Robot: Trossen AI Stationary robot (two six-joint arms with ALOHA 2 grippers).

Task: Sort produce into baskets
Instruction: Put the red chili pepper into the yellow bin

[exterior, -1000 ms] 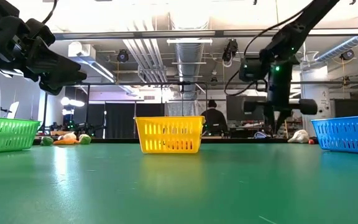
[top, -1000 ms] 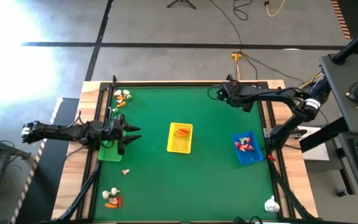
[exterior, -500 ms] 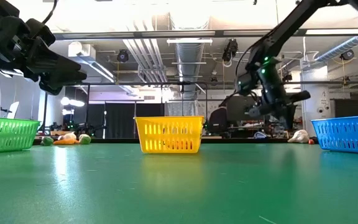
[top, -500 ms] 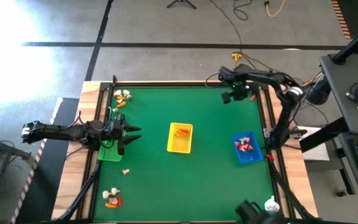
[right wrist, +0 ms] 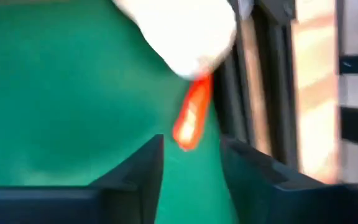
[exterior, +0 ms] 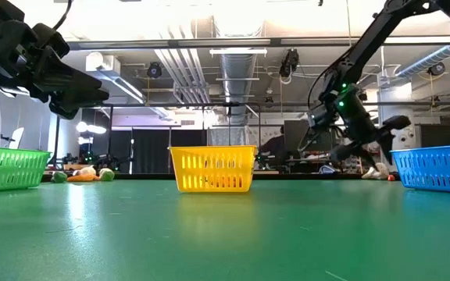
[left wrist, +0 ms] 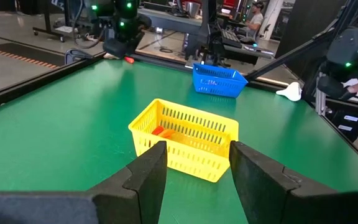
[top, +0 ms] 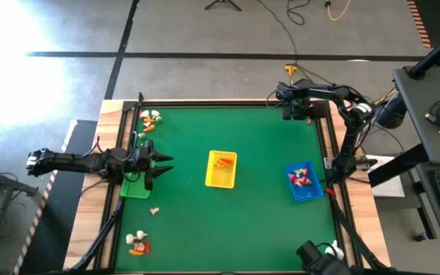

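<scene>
My left gripper [top: 161, 164] hangs open and empty over the green basket [top: 134, 187] at the table's left; its wrist view [left wrist: 197, 163] looks across at the yellow basket [left wrist: 185, 138]. My right gripper [top: 301, 112] is open and empty near the far right corner, above an orange-red piece [right wrist: 192, 117] lying beside the table's edge rail. The yellow basket [top: 221, 169] holds orange pieces. The blue basket [top: 302, 183] holds red-and-white pieces. Loose produce lies at the far left [top: 150, 120] and near left [top: 137, 243], and one piece [top: 154, 210] near the green basket.
A white thing [top: 333, 248] lies at the near right corner, with a dark shape [top: 312, 256] beside it at the table's near edge. A blurred white mass [right wrist: 179, 31] fills the top of the right wrist view. A raised rail [top: 323, 137] borders the table.
My right gripper has moved a little further right toward the far right corner and has turned and tipped outward. A dark shape has come in at the near right edge beside the white thing.
</scene>
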